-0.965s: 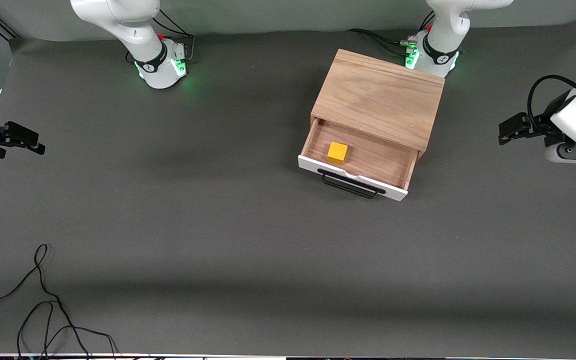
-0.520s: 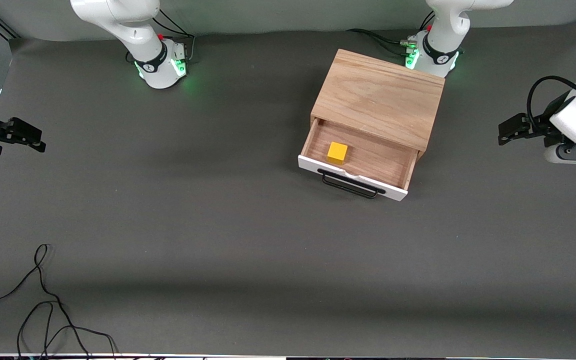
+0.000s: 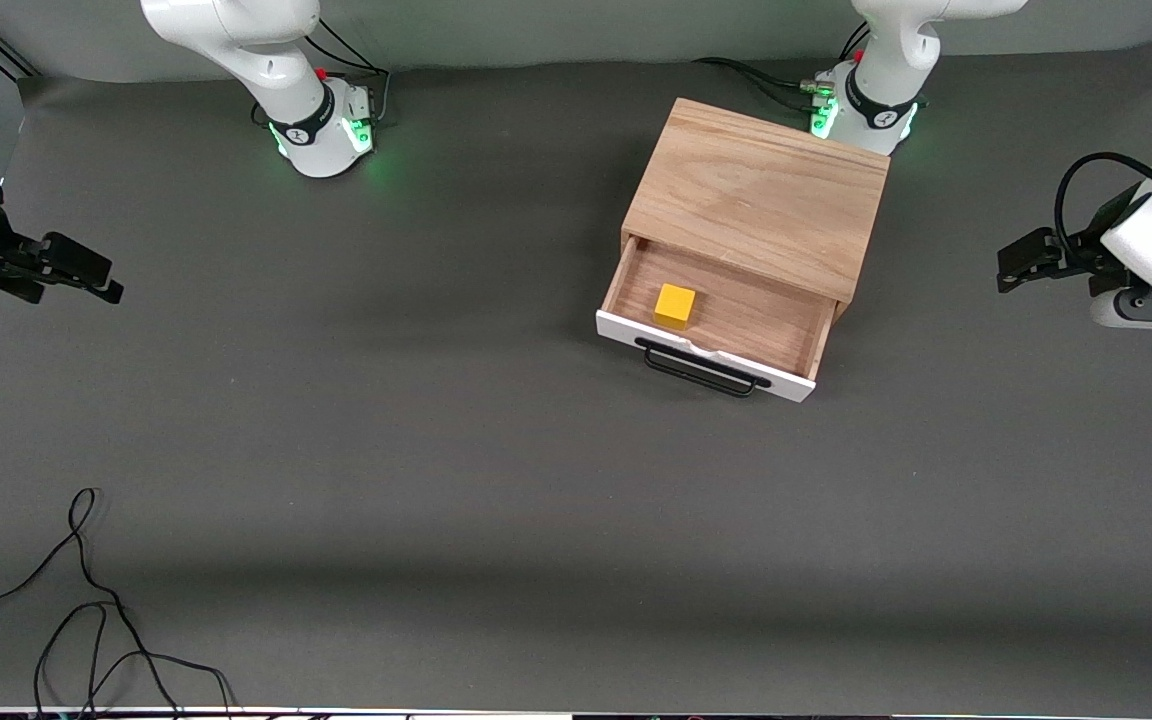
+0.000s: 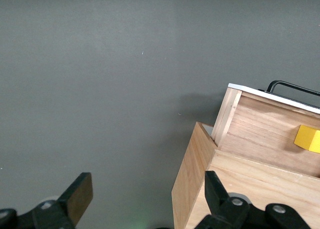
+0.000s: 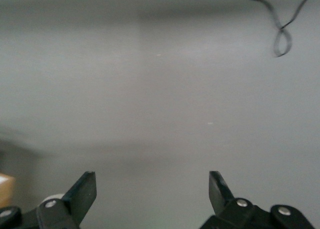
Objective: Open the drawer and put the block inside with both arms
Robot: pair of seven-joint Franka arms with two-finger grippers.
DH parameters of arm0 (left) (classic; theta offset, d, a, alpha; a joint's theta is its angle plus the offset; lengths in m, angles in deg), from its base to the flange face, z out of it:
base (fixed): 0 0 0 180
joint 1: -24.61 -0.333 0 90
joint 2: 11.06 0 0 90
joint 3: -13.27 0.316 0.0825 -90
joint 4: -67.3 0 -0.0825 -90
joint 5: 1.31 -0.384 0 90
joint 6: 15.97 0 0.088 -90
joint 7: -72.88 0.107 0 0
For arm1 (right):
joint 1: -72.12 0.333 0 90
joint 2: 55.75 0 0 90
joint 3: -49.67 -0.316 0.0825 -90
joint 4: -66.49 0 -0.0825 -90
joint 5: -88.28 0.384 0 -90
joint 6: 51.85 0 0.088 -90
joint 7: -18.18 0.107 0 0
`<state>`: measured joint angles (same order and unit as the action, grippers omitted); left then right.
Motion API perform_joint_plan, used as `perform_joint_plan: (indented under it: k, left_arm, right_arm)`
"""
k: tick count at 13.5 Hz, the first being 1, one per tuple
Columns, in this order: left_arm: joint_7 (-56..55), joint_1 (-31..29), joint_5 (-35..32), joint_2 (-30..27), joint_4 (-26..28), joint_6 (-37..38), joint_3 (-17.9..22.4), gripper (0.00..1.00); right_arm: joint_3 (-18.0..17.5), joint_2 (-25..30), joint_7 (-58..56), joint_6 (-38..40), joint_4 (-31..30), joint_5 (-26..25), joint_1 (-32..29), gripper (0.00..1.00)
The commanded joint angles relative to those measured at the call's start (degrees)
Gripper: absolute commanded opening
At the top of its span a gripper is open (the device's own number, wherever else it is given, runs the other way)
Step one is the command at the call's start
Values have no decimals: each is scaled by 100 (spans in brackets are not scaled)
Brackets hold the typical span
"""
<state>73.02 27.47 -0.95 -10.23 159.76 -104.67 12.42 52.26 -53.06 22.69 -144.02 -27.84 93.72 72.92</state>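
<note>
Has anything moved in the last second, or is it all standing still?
Only the right arm's tool moved: open and holding nothing, it slid over the bare table from the edge toward the middle. The left arm's tool, also open, stayed put at its end of the table. The drawer is just as open, with the block lying inside it as before.

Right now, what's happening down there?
Both grippers, left and right, open, empty, off at table ends. Block inside open drawer. Nothing obstructing.
</note>
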Motion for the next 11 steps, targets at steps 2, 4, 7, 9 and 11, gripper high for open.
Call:
perform_joint_plan:
  k: [2, 4, 7, 9, 11]
  left_arm:
    - [-23, 48, -27, -39, -18, -42, 41, 100]
    - [-23, 48, -27, -39, -18, -16, 41, 100]
    - [-23, 48, -27, -39, -27, 2, 41, 100]
    - [-23, 48, -27, -39, -27, 54, 41, 100]
    - [-23, 48, -27, -48, -18, 116, 41, 100]
  right_arm:
    - [-39, 47, 402, 68, 63, 327, -124, 100]
    - [-39, 47, 332, 76, 54, 257, -124, 100]
    - [-56, 47, 139, 129, 54, 37, -124, 100]
    - [-91, 47, 138, 146, 54, 28, -124, 100]
    - [-109, 47, 138, 191, 54, 28, -124, 100]
